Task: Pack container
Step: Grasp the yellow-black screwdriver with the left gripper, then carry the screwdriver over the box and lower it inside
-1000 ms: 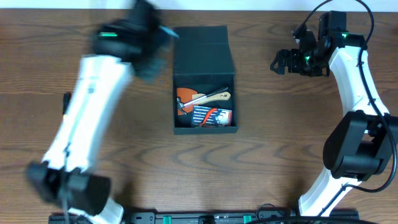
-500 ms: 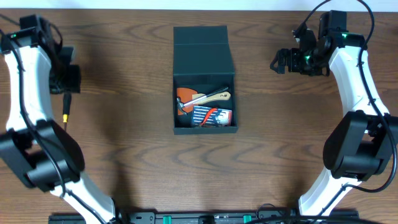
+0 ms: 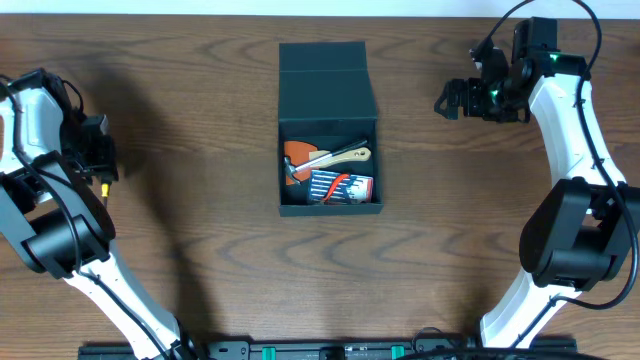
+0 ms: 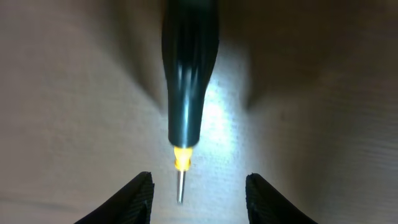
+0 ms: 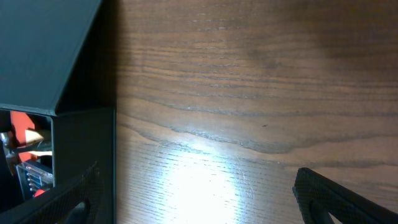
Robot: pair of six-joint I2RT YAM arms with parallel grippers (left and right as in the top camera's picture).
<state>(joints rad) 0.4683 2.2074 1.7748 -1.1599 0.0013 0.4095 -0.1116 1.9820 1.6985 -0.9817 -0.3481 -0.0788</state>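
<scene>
Overhead: the container (image 3: 326,85) sits mid-table, its lid open toward 12 o'clock. Inside lie a hammer (image 3: 345,155) and a blue pack (image 3: 350,187).

Left wrist: the left gripper (image 4: 199,196) is spread wide and empty, with a screwdriver (image 4: 189,68) tip between its fingers.

Right wrist: the right gripper (image 5: 202,199) is wide apart and empty, with the container at 9 o'clock.

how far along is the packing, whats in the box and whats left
Done: a hammer and a blue drill-bit pack lie in the open container. In hand: nothing yet; the open left gripper hovers over a screwdriver on the table. Left: pick it up, box it, close the lid.
</scene>
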